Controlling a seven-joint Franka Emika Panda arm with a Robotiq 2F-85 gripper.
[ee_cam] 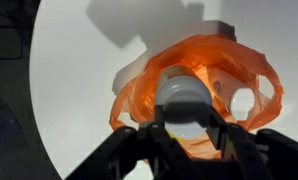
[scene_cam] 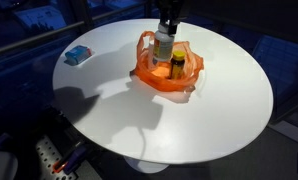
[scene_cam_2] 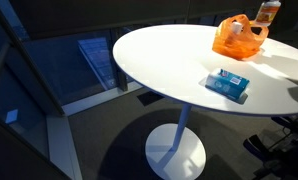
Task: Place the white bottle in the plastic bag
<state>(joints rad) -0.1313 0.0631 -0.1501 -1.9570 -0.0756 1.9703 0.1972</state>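
In an exterior view: white bottle (scene_cam: pixel 164 44) upright over the orange plastic bag (scene_cam: pixel 169 76); blue packet (scene_cam: pixel 77 55) at the bag's nine o'clock on the tabletop (scene_cam: pixel 189 125). In an exterior view: white bottle (scene_cam_2: pixel 268 14) at the plastic bag's (scene_cam_2: pixel 237 40) one o'clock. Wrist view: my jaws clamp the white bottle (ee_cam: pixel 184 98), bag beneath.

Both exterior views look down at the desk (scene_cam: pixel 229 110) (scene_cam_2: pixel 169 60) from afar. The wrist view hangs close above the plastic bag (ee_cam: pixel 247 72).

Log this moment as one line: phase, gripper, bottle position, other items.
phase: placing | gripper: shut on white bottle | position: over orange bag, not yet released | also on table: blue packet
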